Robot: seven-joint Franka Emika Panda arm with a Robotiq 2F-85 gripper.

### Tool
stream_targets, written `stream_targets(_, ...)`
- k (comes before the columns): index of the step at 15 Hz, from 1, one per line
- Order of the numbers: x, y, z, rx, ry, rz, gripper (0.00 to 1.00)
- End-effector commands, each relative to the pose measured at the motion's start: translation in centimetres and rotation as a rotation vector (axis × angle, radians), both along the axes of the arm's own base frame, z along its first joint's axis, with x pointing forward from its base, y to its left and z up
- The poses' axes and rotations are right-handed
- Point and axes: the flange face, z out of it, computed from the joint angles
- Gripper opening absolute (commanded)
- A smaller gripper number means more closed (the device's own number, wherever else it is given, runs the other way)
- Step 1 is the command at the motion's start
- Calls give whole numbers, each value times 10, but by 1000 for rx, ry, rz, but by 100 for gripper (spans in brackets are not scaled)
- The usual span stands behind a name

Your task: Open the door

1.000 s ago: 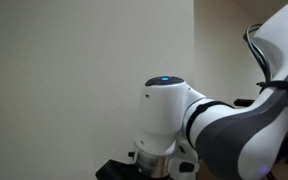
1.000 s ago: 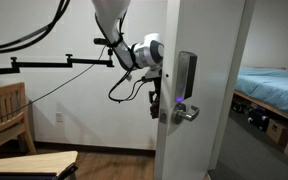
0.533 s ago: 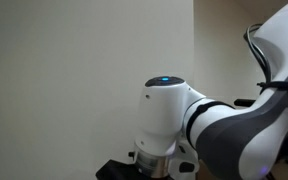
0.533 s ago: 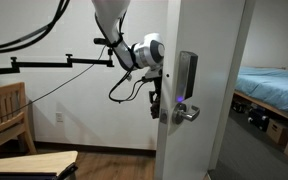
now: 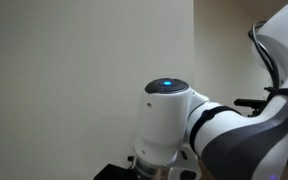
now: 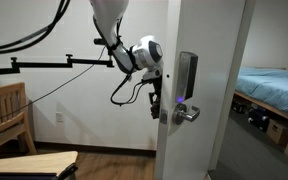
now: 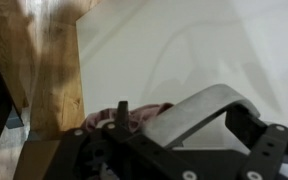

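Observation:
The door (image 6: 209,60) is a tall off-white panel standing ajar, with a silver lever handle (image 6: 189,114) and a black electronic lock (image 6: 187,75) on the side I can see. My gripper (image 6: 154,103) is at the door's edge on its far side, at handle height, partly hidden by the panel. In the wrist view a silver lever handle (image 7: 199,112) lies right across my black jaws (image 7: 189,140), against the pale door face. The jaws are open and do not clamp it. The arm's white joint (image 5: 164,115) fills an exterior view.
A wooden chair (image 6: 4,110) and a wooden tabletop (image 6: 29,165) stand left of the arm. A black rail (image 6: 54,62) runs along the wall. Beyond the doorway is a bed (image 6: 274,85). Wood flooring (image 7: 54,70) shows in the wrist view.
The arm's wrist joint has shifted slightly, sitting a little lower and larger in one exterior view. The door and handle look unmoved.

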Motion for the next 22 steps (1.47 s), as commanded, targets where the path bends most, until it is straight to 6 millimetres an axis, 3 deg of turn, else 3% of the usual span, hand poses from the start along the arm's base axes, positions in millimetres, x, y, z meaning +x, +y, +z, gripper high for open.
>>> stream_targets(1,40,10,44,-29,-141,-20,100)
stream_targets(9,35,38,35,-139,-239,-68,100)
stream_targets(14,33,86,75,-73,-428,38,100)
stream_targets(19,-10,105,69,57,-316,243,100)
stream_targets(22,-28,94,65,88,-231,349,100)
